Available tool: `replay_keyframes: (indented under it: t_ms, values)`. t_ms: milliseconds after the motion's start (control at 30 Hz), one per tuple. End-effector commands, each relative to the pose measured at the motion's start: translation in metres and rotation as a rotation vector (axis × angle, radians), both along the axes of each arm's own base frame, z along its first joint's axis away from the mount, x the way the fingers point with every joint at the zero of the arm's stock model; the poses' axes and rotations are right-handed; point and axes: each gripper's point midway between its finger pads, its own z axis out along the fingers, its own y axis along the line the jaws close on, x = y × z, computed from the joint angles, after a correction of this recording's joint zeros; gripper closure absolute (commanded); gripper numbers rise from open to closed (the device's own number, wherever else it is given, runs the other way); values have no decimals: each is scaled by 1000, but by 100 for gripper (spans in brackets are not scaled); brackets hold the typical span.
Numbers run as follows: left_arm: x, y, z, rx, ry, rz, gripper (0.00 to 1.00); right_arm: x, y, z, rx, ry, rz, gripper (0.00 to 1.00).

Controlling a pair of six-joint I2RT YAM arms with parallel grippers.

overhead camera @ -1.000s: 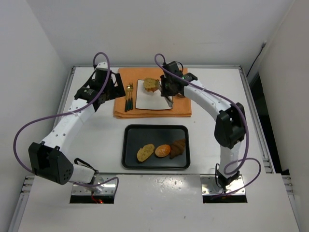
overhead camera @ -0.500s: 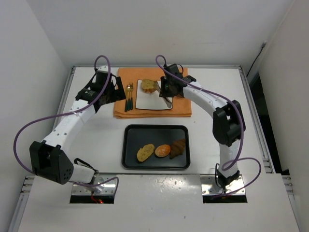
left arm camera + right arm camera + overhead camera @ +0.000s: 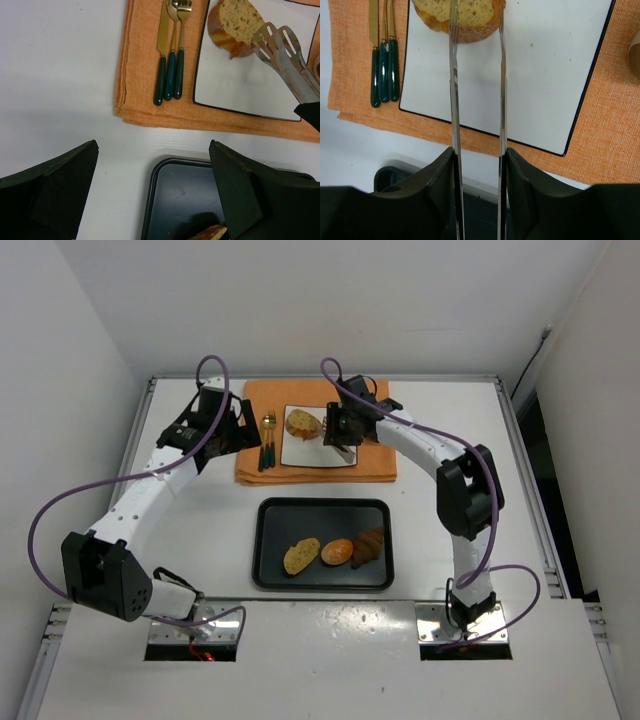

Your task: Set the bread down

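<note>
A slice of bread [image 3: 303, 423] is at the far left corner of the white square plate [image 3: 322, 452], beside the open tips of metal tongs [image 3: 502, 100]. My right gripper [image 3: 477, 160] is opening on the tongs' arms and points over the plate. I cannot tell whether the bread touches the plate. The bread also shows in the left wrist view [image 3: 235, 25] and the right wrist view [image 3: 470, 15]. My left gripper [image 3: 153, 145] is open and empty, above the table just left of the orange placemat [image 3: 370, 468].
A black tray [image 3: 272, 535] in front of the placemat holds three more pieces of bread [image 3: 337, 552]. Gold cutlery with green handles [image 3: 266, 440] lies on the placemat left of the plate. A brown object [image 3: 635, 52] sits at the plate's right.
My right gripper has carried the bread in the tongs leftward and a little nearer over the plate. The left arm has barely moved.
</note>
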Motion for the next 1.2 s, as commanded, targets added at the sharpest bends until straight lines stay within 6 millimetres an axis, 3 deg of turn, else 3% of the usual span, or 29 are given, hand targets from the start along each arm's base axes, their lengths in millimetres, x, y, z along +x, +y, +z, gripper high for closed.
replay_keyframes:
  t_ms: [0, 167, 267, 333, 367, 400, 467, 500, 533, 567, 633, 733, 800, 967, 1167]
  values:
    - [2, 1, 12, -29, -39, 4, 1, 10, 3, 42, 47, -88, -6, 57]
    - [2, 1, 12, -29, -39, 4, 1, 6, -7, 79, 40, -153, -11, 57]
    - [2, 1, 19, -27, -58, -2, 1, -14, -14, 105, 17, -179, 2, 57]
    - [2, 3, 19, -21, -60, 5, 1, -35, -31, 117, -8, -180, -4, 57]
    - [2, 3, 19, -21, -60, 5, 1, -41, -35, 105, -28, -147, -2, 57]
    - [2, 3, 19, -21, -60, 5, 1, -54, -44, 124, -20, -179, -12, 57]
    - [3, 3, 23, -23, -69, 5, 1, -82, -65, 110, -67, -126, -21, 57]
    - [3, 1, 23, -30, -67, -3, 1, -96, -75, 123, -59, -146, -38, 57]
    - [3, 1, 23, -30, -67, -3, 1, -107, -84, 122, -75, -134, -43, 57]
    - [4, 0, 19, -27, -57, -3, 1, -130, -93, 105, -112, -70, -45, 57]
    - [5, -2, 24, -37, -65, -11, 1, -155, -102, 101, -100, -31, -40, 57]
    - [9, -3, 21, -34, -55, -11, 1, -207, -123, 91, -106, 76, -29, 57]
    - [9, -3, 21, -34, -55, -11, 1, -229, -121, 86, -85, 133, 15, 57]
    - [14, -5, 19, -41, -55, -6, 1, -277, -117, 78, -48, 300, 137, 57]
    - [15, -11, 12, -62, -30, -23, 1, -300, -119, 71, -67, 384, 189, 55]
